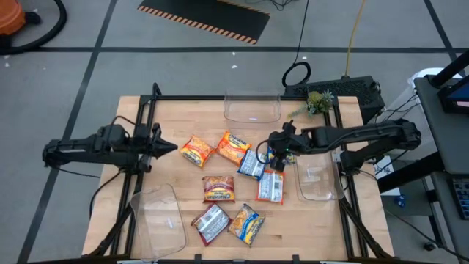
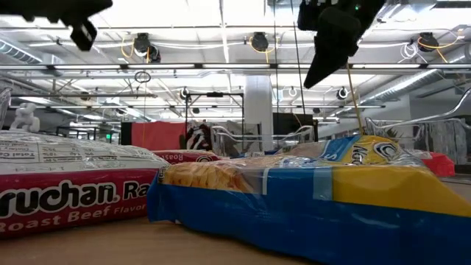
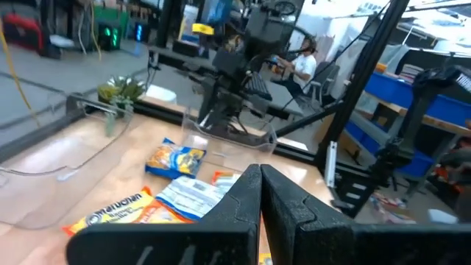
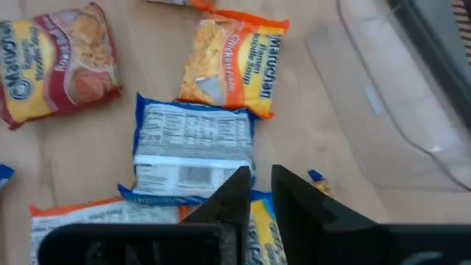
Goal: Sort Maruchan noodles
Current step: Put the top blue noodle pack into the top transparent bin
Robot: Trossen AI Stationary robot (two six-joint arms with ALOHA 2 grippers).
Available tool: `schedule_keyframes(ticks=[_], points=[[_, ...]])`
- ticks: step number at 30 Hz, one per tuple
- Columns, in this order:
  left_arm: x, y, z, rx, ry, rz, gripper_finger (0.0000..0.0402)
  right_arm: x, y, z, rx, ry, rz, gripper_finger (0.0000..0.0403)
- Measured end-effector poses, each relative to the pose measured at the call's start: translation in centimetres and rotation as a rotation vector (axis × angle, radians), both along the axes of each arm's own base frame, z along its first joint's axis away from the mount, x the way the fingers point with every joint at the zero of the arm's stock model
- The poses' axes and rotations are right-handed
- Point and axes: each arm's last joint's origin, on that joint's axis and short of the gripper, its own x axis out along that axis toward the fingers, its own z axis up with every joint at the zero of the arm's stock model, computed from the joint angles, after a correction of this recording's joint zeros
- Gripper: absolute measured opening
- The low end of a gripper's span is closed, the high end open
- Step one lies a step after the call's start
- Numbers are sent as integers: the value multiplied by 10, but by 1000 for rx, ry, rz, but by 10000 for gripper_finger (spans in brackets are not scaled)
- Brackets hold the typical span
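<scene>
Right gripper (image 1: 272,147), jaws narrowly parted, hovers over blue-and-yellow plastic noodle packets (image 1: 251,164) mid-tabletop; overlapping packets risk double pickup. Left jaws pressed together.

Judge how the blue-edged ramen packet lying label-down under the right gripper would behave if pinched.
The blue-edged flat plastic ramen packet probably feels light and fairly stiff, since it lies flat. Its glossy wrapper looks slippery, so the right gripper might slide off. The noodle block inside could crack if squeezed.
</scene>
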Motion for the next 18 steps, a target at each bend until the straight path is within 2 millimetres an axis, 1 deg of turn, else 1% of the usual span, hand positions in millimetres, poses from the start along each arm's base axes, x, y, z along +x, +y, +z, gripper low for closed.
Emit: schedule_keyframes(ticks=[6,10,14,18], points=[[12,-5,35,11,31,-49,12,-3,1,-19,37,6,17,74],[26,-9,60,49,64,-71,12,-6,3,-30,93,34,20,92],[46,-12,70,102,127,-76,12,-3,3,-30,111,-7,40,112],[67,-14,69,191,183,-95,12,-2,4,-29,123,-27,68,133]])
